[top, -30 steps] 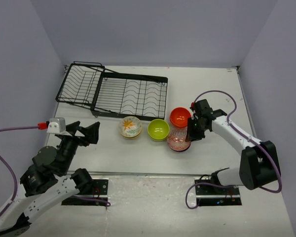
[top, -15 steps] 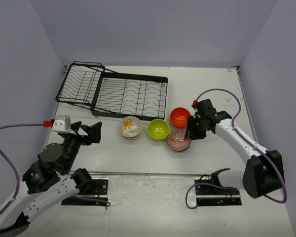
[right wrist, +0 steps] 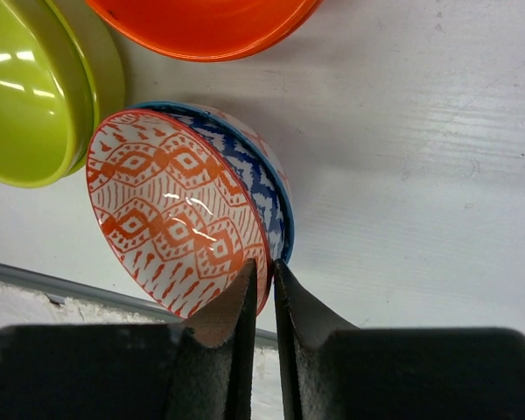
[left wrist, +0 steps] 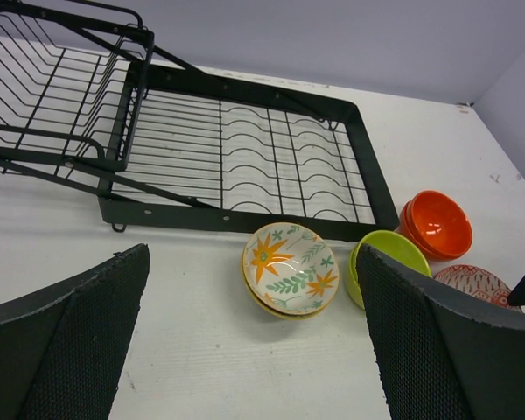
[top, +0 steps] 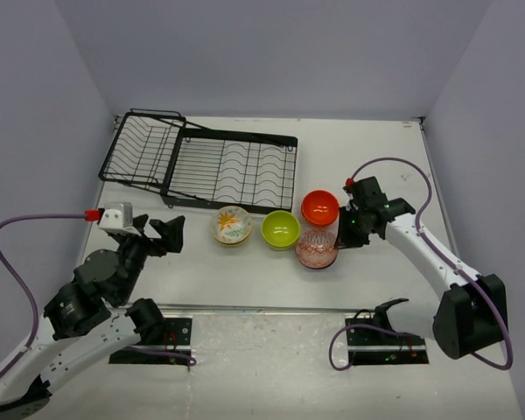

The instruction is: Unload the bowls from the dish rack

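Black right gripper (right wrist: 265, 271) clamped on rim of red-patterned bowl (right wrist: 171, 214), that bowl nested in blue-patterned bowl (right wrist: 262, 179), lime green bowl (right wrist: 35, 96) and orange bowl (right wrist: 201, 22) just beyond its tips, left gripper (left wrist: 252, 254) spread wide, dish rack (left wrist: 245, 157) ahead of it.

The scene is lit brightly and evenly from above. Only faint, soft shadows are cast on the bench (top: 245, 271). Glare streaks are seen on the lime green bowl (right wrist: 26, 96). The right wrist view's foreground is rendered soft.
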Tool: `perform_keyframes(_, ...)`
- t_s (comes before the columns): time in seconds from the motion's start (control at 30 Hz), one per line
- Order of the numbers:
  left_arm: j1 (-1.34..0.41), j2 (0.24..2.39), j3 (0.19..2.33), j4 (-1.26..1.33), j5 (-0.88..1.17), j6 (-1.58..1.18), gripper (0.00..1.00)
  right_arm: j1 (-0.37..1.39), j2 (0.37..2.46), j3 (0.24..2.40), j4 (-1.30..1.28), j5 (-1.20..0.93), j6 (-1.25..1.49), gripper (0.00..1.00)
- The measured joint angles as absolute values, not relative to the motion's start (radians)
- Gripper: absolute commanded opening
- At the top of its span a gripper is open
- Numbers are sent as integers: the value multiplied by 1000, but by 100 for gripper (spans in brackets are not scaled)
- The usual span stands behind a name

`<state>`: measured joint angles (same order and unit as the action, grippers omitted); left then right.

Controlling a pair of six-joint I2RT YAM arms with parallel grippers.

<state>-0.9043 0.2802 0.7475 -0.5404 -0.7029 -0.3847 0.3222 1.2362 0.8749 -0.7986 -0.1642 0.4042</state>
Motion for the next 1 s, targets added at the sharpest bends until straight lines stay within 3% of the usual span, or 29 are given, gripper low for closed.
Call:
perform_keyframes(0.27, -904, 367, 748, -542, -712, -408, 100, 322, 1184, 883, -824, -118, 422, 11)
perform_keyframes(0.4, -904, 410, 757, -555, -750, -430, 100, 323, 1180, 888, -826, -93, 429, 13)
perform_keyframes(0.5, -902, 477, 791, -601, -814, -463, 100, 322, 1143, 897, -838, -56, 439, 32)
perform_keyframes(0.53, -898, 506, 807, -619, -833, -473, 100, 323, 1118, 904, -842, -39, 442, 55)
perform_keyframes(0.6, -889, 573, 831, -632, -859, -489, 100, 323, 1038, 928, -846, -13, 444, 77)
perform_keyframes(0.63, -883, 611, 842, -637, -868, -497, 100, 323, 989, 942, -847, -4, 441, 98)
perform_keyframes(0.77, -765, 714, 853, -614, -796, -487, 100, 323, 781, 1074, -883, 73, 422, 99)
perform_keyframes(1.0, -220, 783, 880, -542, -439, -432, 100, 323, 564, 1292, -941, 278, 392, 99)
